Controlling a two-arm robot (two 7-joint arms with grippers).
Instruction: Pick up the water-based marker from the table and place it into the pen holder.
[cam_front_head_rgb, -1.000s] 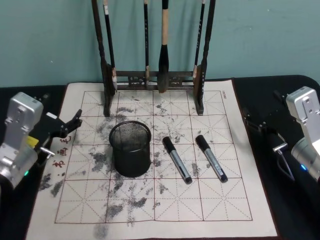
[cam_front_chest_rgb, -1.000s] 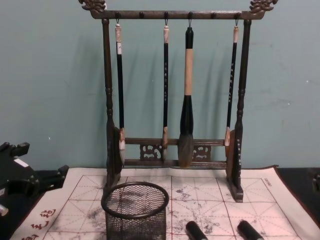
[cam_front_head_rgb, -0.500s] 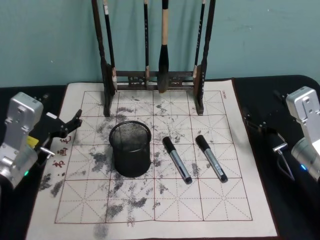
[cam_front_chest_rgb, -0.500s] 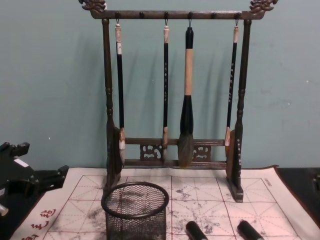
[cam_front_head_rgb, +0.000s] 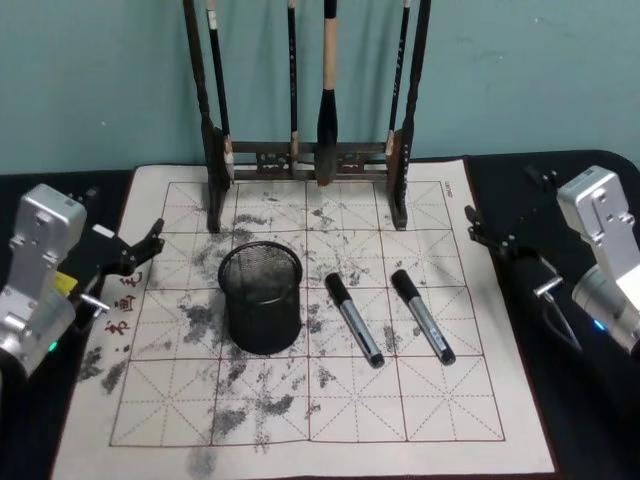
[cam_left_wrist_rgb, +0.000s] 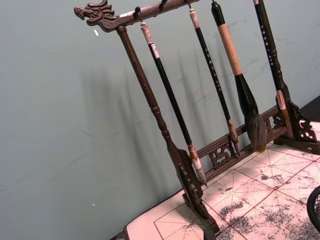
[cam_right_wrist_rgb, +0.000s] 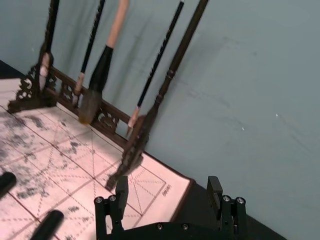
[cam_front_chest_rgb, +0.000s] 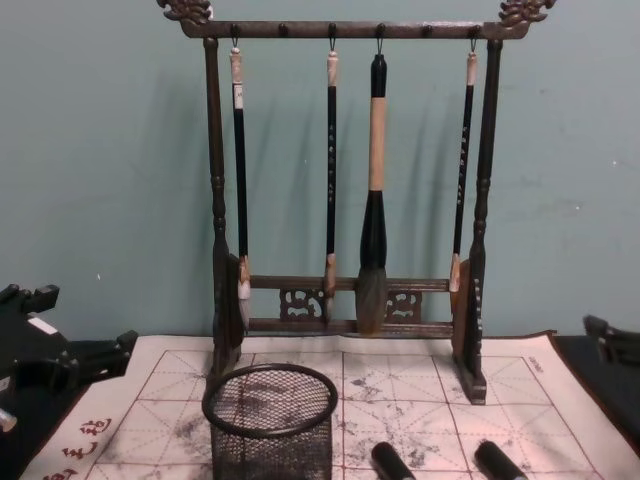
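Observation:
Two alike markers with black caps and grey barrels lie on the ink-stained grid mat, one just right of the pen holder and the other farther right. The holder is a black mesh cup standing upright, and nothing shows inside it. My right gripper hovers open at the mat's right edge, behind and to the right of the markers, with nothing between its fingers. At the mat's left edge my left gripper rests open and empty. The chest view shows the holder and both marker caps.
A tall dark wooden brush rack with several hanging brushes stands across the back of the mat. A teal wall rises behind it. Black table surface flanks the mat on both sides.
My right gripper has moved left and forward toward the mat's right edge and now shows at the chest view's right edge. The left arm, markers and holder have not moved.

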